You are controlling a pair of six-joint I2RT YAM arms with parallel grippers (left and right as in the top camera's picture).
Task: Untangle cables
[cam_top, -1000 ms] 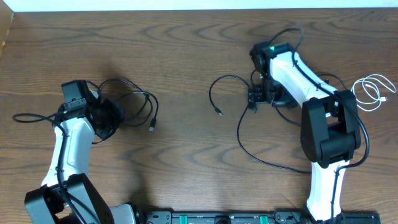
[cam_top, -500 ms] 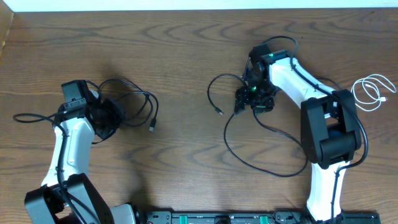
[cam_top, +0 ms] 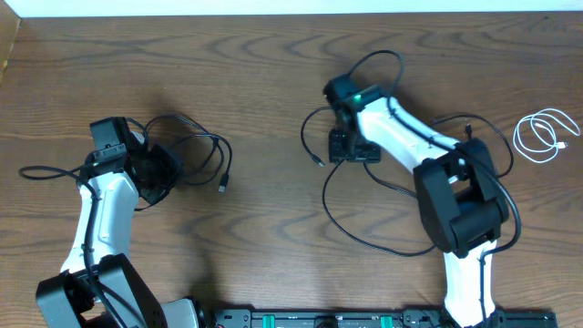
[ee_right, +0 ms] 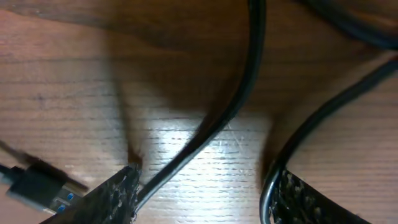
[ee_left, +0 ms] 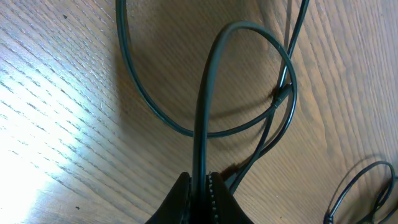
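My left gripper is shut on a black cable that rises from the jaws into a loop. This cable lies coiled at the left, and its plug is to the right. My right gripper hangs low over a second black cable in the middle. Its jaws stand apart, with one strand crossing by the left finger and another hugging the right finger. A blue-tipped plug lies to the left. The white cable is coiled at the far right.
A black strand trails off to the left of the left arm. The table's far edge runs along the top. The arm bases sit at the front edge.
The right gripper has moved left across the table and its jaws have narrowed. The middle black cable's loop has shifted left with it. The left arm has not moved.
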